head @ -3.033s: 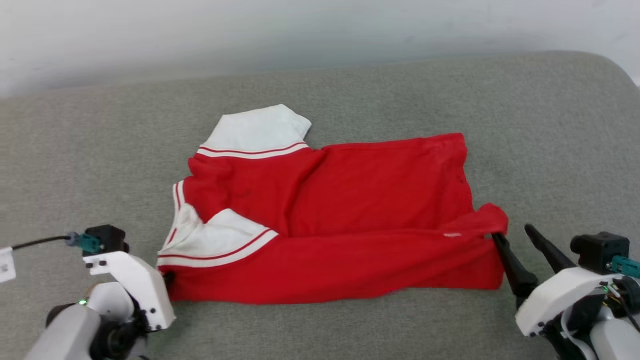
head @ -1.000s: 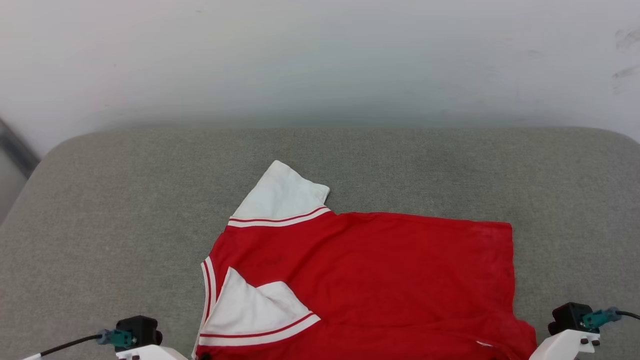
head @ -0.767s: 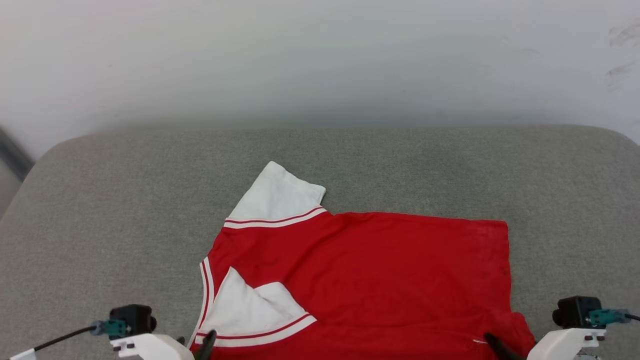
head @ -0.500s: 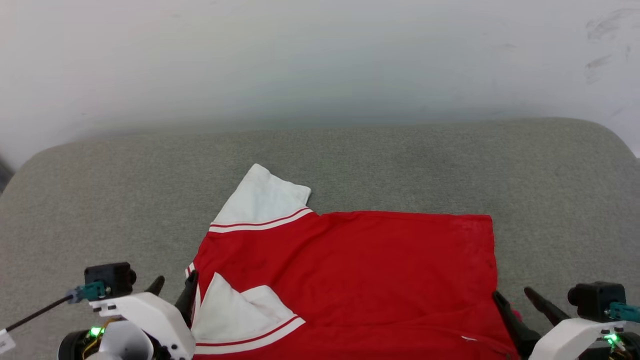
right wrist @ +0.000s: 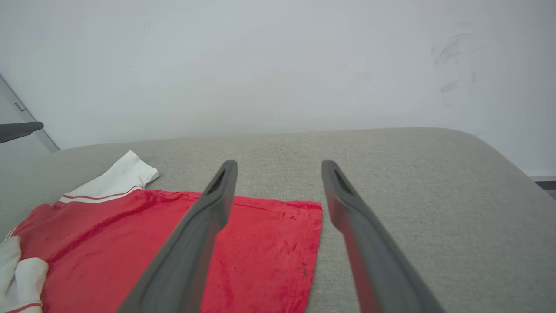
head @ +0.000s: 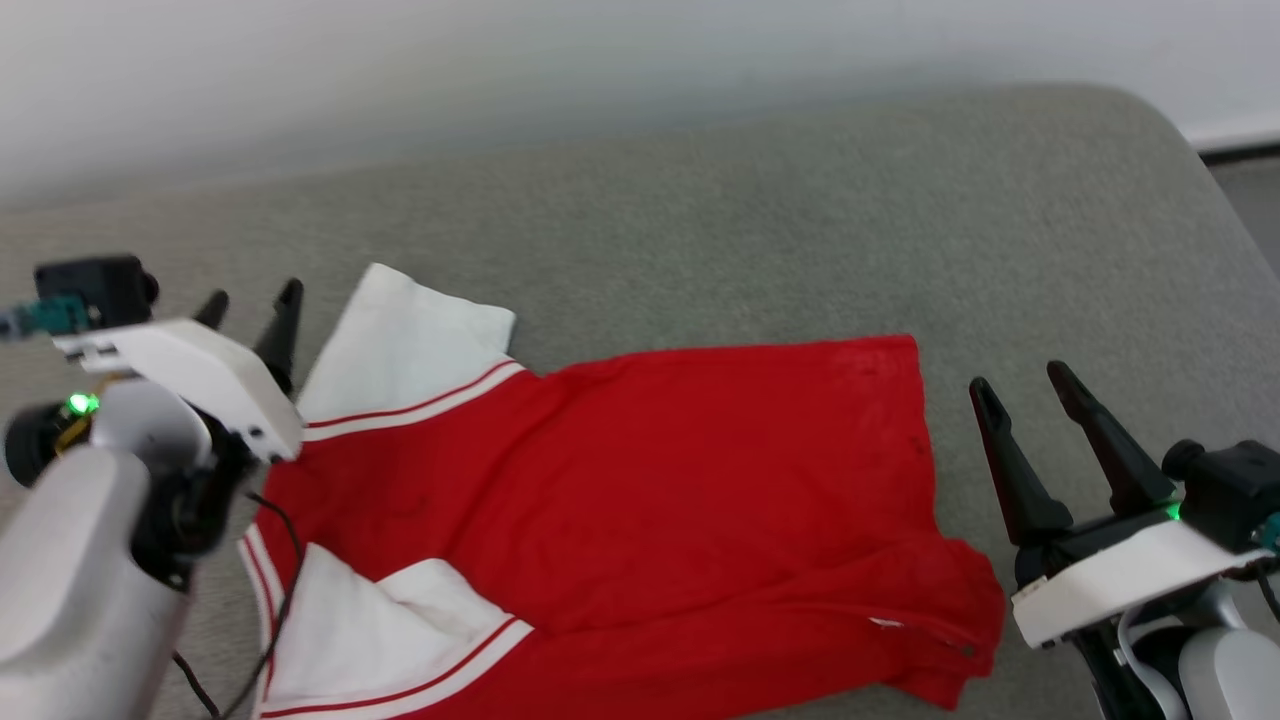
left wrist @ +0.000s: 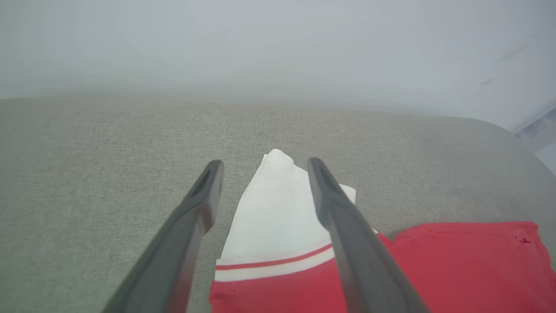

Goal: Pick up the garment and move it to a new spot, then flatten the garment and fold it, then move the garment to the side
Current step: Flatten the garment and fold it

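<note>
1. the garment [head: 650,480] lies on a grey padded surface [head: 760,200], its red body spread fairly flat, with the hem toward the robot's right and the collar end toward its left.
2. one white sleeve [head: 410,345] lies flat at the far left, pointing away from the robot; the other sleeve [head: 390,630] is folded in over the red body at the near left.
3. the near right hem corner [head: 950,640] is rumpled and turned over.
4. the left gripper [head: 250,300] is above the surface just beside the far sleeve, jaws apart and holding nothing; in the left wrist view the sleeve [left wrist: 273,217] shows between the two fingers of the left gripper [left wrist: 264,165].
5. the right gripper [head: 1020,382] is just off the hem edge, jaws spread and empty; in the right wrist view one finger of the right gripper [right wrist: 279,165] crosses the red cloth [right wrist: 260,243], the other the grey surface.
</note>
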Tool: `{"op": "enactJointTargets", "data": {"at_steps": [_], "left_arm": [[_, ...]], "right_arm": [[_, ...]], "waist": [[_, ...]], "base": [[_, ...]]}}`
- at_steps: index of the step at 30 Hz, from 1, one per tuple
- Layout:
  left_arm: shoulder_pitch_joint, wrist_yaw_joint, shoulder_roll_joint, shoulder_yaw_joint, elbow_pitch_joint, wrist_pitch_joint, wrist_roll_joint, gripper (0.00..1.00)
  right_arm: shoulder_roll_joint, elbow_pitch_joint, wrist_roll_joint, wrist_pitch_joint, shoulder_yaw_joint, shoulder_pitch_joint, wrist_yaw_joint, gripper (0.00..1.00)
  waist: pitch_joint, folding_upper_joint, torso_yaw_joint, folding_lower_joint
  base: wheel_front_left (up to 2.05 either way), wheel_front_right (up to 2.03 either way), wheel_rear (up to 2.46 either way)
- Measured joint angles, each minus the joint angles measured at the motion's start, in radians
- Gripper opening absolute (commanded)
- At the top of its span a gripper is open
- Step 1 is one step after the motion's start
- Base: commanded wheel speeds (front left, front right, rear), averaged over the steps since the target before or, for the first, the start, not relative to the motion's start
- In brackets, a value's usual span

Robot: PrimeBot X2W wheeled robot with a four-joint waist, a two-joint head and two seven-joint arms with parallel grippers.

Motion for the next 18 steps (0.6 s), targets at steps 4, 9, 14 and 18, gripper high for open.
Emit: {"op": "enactJointTargets", "data": {"at_steps": [4,9,14,18], "left_arm": [[-0.110,-0.016,0.032,0.003,0.068,0.055,0.003,1.00],[-0.258,-0.041,0.074,-0.023,0.120,0.176,0.013,1.00],[-0.336,-0.069,0.133,-0.073,0.184,0.390,0.009,1.00],[-0.355,-0.077,0.179,-0.110,0.225,0.565,-0.004,1.00]], "right_arm": [[0.017,0.005,0.000,-0.015,-0.006,-0.033,0.000,1.00],[0.036,0.026,0.010,-0.026,0.012,-0.080,0.000,1.00],[0.051,0.056,0.029,-0.034,0.036,-0.106,0.000,1.00],[0.063,0.082,0.049,-0.044,0.046,-0.108,0.000,1.00]], "waist": [[0.070,0.0000,-0.050,0.0001],[0.156,0.0000,-0.105,0.0002],[0.215,0.0000,-0.161,0.0002],[0.246,0.0000,-0.195,0.0002]], "base": [[0.00,0.00,0.00],[0.00,0.00,0.00],[0.00,0.00,0.00],[0.00,0.00,0.00]]}}
